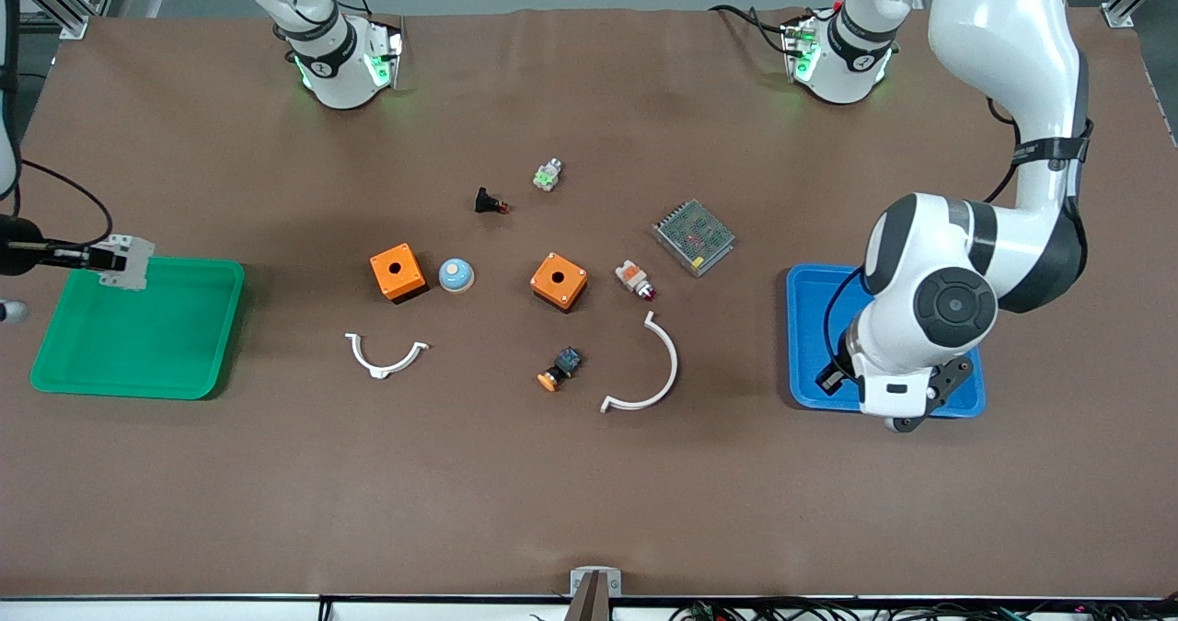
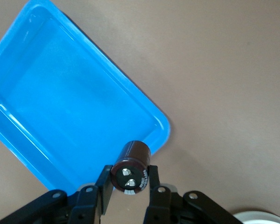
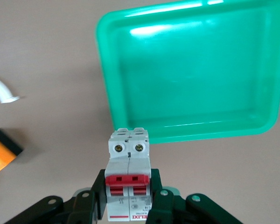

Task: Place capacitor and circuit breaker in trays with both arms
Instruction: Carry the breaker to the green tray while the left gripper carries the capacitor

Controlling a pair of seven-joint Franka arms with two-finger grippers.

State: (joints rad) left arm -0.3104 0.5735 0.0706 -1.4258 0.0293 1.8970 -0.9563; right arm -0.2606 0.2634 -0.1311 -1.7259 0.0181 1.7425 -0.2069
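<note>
The circuit breaker, a white-grey block with red levers, is clamped between the fingers of my right gripper. It hangs over the rim of the green tray on the side toward the arms' bases; the front view shows the circuit breaker at the right gripper. My left gripper is shut on the capacitor, a dark cylinder with two metal terminals on its end. It hangs over a corner of the blue tray. In the front view the left arm's wrist covers that gripper above the blue tray.
Mid-table lie two orange boxes, a blue dome, two white curved pieces, a mesh-covered unit, a black part with an orange cap, a white-and-orange part and two small parts.
</note>
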